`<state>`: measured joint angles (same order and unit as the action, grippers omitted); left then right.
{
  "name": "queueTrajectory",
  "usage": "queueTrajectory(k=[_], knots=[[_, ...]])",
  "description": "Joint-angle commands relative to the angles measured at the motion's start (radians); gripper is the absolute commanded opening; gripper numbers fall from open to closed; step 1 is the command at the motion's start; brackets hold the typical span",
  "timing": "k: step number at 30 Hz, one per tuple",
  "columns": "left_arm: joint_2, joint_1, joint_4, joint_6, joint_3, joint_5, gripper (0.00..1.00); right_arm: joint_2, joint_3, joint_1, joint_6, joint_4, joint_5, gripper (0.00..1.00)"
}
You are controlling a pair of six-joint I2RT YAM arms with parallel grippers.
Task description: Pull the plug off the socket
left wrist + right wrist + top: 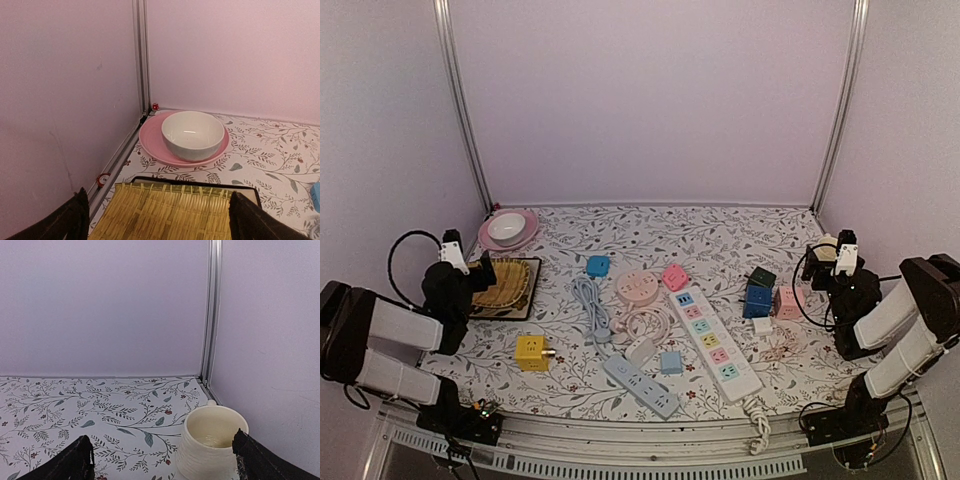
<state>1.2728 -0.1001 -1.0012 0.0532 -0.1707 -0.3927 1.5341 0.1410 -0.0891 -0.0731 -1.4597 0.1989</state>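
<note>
**Both grippers spread wide, holding nothing**

At far left, over the woven tray (165,215): left gripper (161,221), jaws apart, empty. Beyond it, a pink plate (150,142) with a white bowl (192,135). At far right, beside a cream mug (212,442): right gripper (163,460), jaws apart, empty. Mid-table, well apart from both: long white power strip (715,342), yellow cube (530,352), grey strip (640,387). Just beside the grey strip's far side, a white plug (642,349); seated or loose, cannot tell.

The woven mat (165,215) is cut off by the left wrist view's bottom edge, the cream mug (200,460) by the right's. Whether anything is plugged into the white power strip (715,345) cannot be told.
</note>
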Motion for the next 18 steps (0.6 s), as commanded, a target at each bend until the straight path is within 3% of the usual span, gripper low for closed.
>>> queueTrajectory(k=[1, 4, 7, 10, 18], knots=[[0.055, 0.019, -0.206, -0.065, 0.0, 0.046, 0.97, 0.009, 0.006, 0.006, -0.001, -0.029, 0.006, 0.99], [0.092, 0.026, -0.279, -0.057, 0.007, 0.079, 0.97, 0.009, 0.006, 0.006, -0.002, -0.029, 0.007, 0.99], [0.237, 0.042, -0.566, -0.063, 0.071, 0.071, 0.97, 0.009, 0.006, 0.006, -0.002, -0.029, 0.008, 0.99], [0.307, 0.049, -0.649, -0.073, 0.084, 0.116, 0.97, 0.009, 0.007, 0.006, -0.001, -0.028, 0.009, 0.99], [0.282, 0.056, -0.351, -0.091, -0.049, 0.221, 0.97, 0.009, 0.008, 0.006, -0.001, -0.025, 0.01, 0.99]])
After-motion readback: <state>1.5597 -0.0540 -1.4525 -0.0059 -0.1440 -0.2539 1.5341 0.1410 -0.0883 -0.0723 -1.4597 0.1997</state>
